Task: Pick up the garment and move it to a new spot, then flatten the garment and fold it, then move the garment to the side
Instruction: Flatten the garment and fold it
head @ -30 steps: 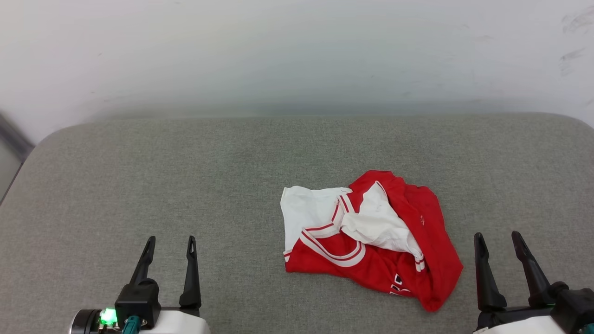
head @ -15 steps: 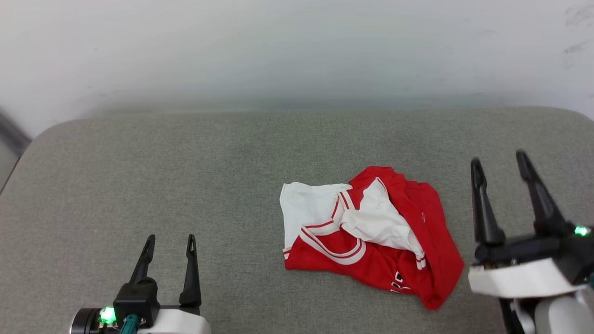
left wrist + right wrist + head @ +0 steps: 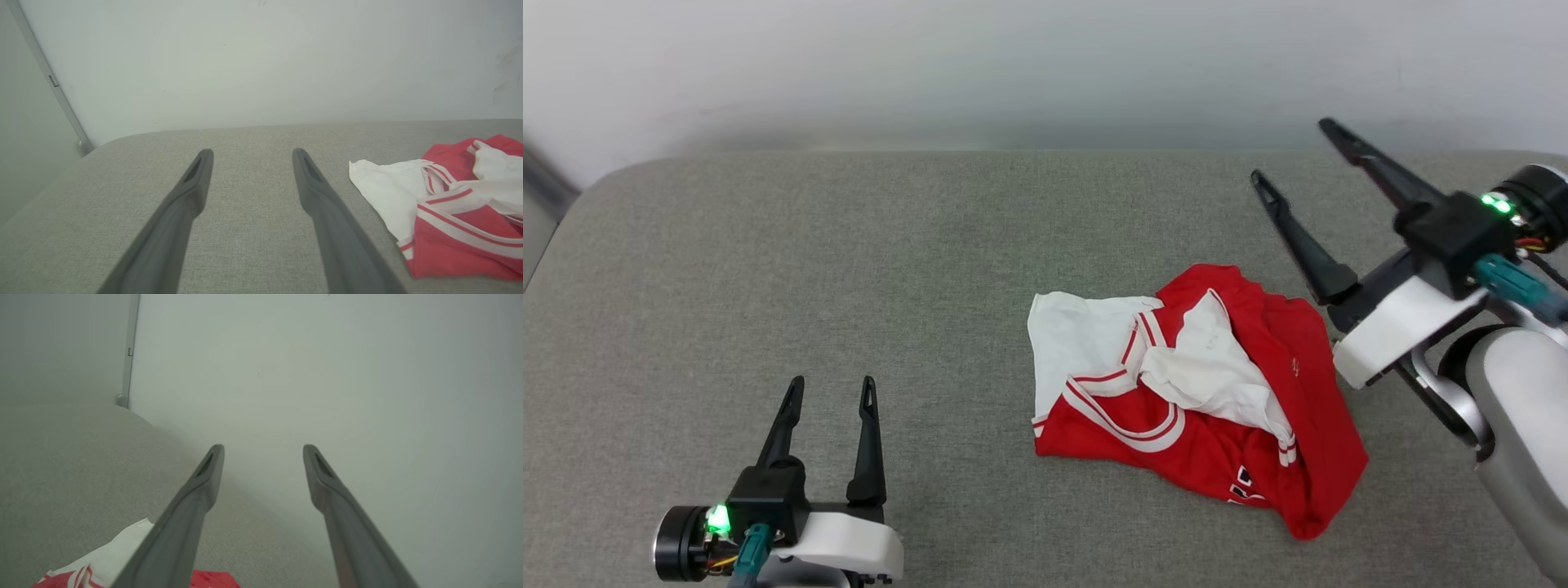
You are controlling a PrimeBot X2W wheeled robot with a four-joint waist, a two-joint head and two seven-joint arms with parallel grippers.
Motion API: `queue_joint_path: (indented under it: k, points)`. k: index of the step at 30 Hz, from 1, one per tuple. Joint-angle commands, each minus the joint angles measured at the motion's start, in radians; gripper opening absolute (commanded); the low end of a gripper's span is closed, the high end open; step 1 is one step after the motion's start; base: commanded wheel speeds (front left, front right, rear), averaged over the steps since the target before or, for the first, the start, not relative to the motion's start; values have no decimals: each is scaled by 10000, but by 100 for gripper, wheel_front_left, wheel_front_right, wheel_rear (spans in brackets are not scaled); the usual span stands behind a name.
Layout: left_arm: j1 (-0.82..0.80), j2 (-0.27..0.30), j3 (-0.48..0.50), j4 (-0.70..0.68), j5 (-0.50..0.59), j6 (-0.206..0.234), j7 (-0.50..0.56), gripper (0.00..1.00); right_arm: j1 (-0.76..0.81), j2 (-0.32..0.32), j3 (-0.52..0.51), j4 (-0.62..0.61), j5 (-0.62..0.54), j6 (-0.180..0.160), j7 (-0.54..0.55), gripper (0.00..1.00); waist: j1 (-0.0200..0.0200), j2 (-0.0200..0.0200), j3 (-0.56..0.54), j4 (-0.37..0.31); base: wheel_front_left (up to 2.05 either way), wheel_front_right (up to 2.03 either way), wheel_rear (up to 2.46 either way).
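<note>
The garment (image 3: pixel 1225 445), a red jersey with white parts and striped trim, lies crumpled right of centre on the grey cushioned surface (image 3: pixel 849 269). In the left wrist view the garment (image 3: pixel 449 212) lies to the right of the fingers. My left gripper (image 3: pixel 832 384) stands open near the front left, well clear of the garment, with nothing between its fingers. My right gripper (image 3: pixel 1290 151) is open and raised above and behind the garment's right side, fingers pointing up-left, holding nothing. The right wrist view catches a corner of the garment (image 3: pixel 102 563) at its bottom left.
A pale wall (image 3: pixel 1013 65) runs along the back edge of the cushioned surface. A grey vertical strip (image 3: pixel 49 77) stands at the far left corner. Bare cushion spreads to the left of the garment.
My right arm has risen and swung forward and left, from the lower right to above the garment's far right side. The head camera has shifted a little. The left gripper and garment stay put.
</note>
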Motion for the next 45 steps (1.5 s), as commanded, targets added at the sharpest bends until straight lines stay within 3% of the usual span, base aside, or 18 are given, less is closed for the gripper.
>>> queue_joint_path:
  k: [1,8,14,19,28,29,37,42,45]
  points:
    - [-130,-35,25,-11,8,-29,-26,100,-192,-299,455,76,385,-7,445,100,-1,0,86,34,0,0,0]
    - [-392,-106,14,-12,12,-114,-26,100,-2160,-2444,4225,-686,3588,-7,4346,100,-1,0,532,204,0,0,0]
    - [-709,-159,-14,-1,-38,-164,-26,100,-3212,-3157,6386,-1027,5392,-7,7024,100,-1,0,1042,425,0,0,0]
    - [-987,-188,-102,2,-85,-166,-26,100,-3780,-3110,7529,-527,5838,-7,7782,100,-1,0,1559,623,0,0,0]
    - [-1322,-214,-270,65,-221,-59,-27,100,-3618,-2768,8339,354,5886,-5,7675,100,-1,0,2122,908,0,0,0]
    - [-1294,-216,-260,94,-236,-3,-27,100,-3714,-2748,8366,287,5781,-5,7290,0,-1,0,2086,859,0,0,0]
    - [-913,-214,-130,135,-182,77,-27,100,-3854,-3050,8176,38,6269,-7,5253,0,-1,0,1377,413,0,0,0]
    - [-751,-213,-106,91,-172,87,-27,100,-3433,-3322,7285,-120,6936,-7,3964,0,-1,0,1079,174,0,0,0]
    - [-607,-211,-66,32,-170,97,-27,100,-2640,-3688,5931,185,7600,-5,2694,0,-1,0,954,21,0,0,0]
